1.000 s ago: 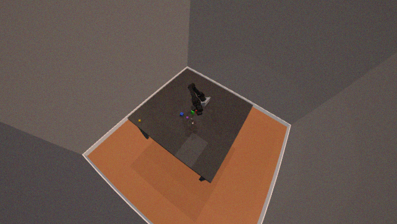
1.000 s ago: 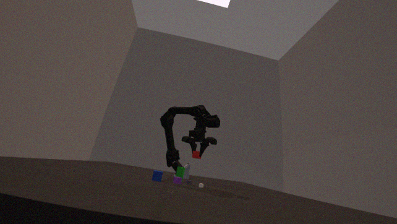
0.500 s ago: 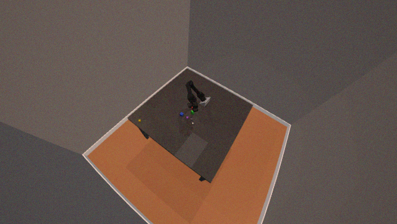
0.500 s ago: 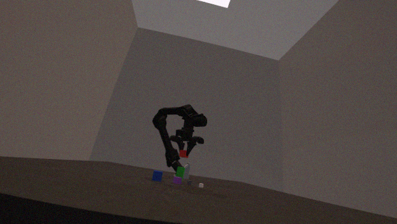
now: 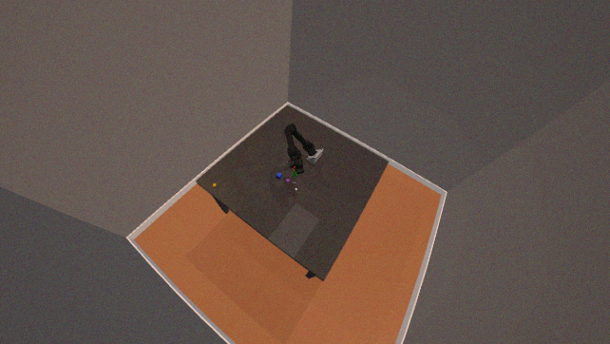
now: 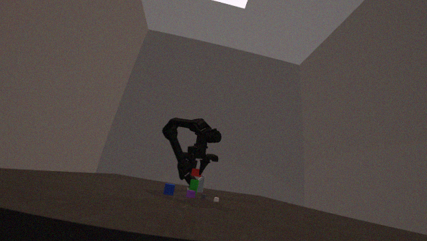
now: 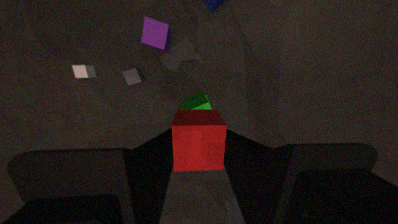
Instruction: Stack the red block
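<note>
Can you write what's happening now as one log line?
gripper: shut on red block | place: just above green tower | released: not yet

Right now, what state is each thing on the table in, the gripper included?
gripper: shut on the red block
red block: held between the fingers, right above the green tower; contact cannot be told
green tower: upright
purple block: resting on the table
blue block: resting on the table
white block: resting on the table
</note>
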